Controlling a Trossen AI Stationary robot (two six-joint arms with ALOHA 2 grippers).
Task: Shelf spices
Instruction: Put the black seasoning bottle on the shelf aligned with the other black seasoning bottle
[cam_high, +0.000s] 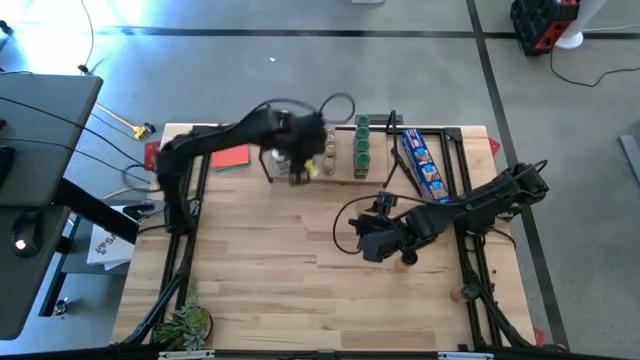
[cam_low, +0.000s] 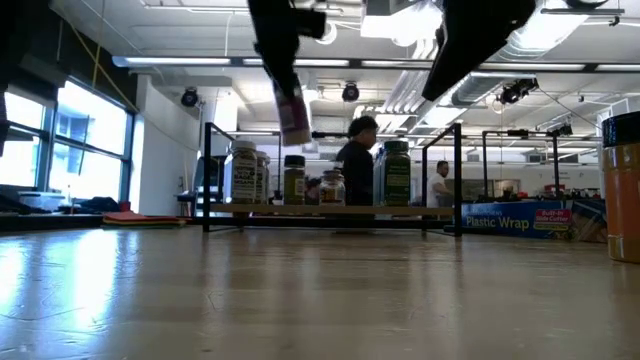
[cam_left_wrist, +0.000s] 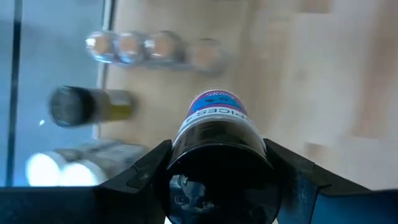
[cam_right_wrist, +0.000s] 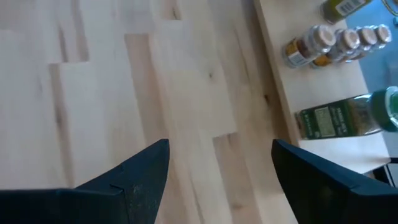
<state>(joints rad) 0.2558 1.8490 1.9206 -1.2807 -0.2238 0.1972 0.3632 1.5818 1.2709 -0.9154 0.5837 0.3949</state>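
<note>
the left pincer (cam_left_wrist: 217, 180) pinches a spice jar (cam_left_wrist: 217, 134) between its two dark fingers and holds it in the air above the shelf (cam_high: 345, 178) at the far side of the worktop (cam_high: 300, 280) — the jar hangs tilted, clear of the board. more jars (cam_low: 290, 180) stand upright in a row on the shelf, green-capped ones (cam_high: 362, 140) toward its right. the right pincer (cam_right_wrist: 221, 180) hovers over bare wood nearer the front, its fingers spread and empty. a blue package (cam_high: 422, 165) lies just right of the shelf.
</note>
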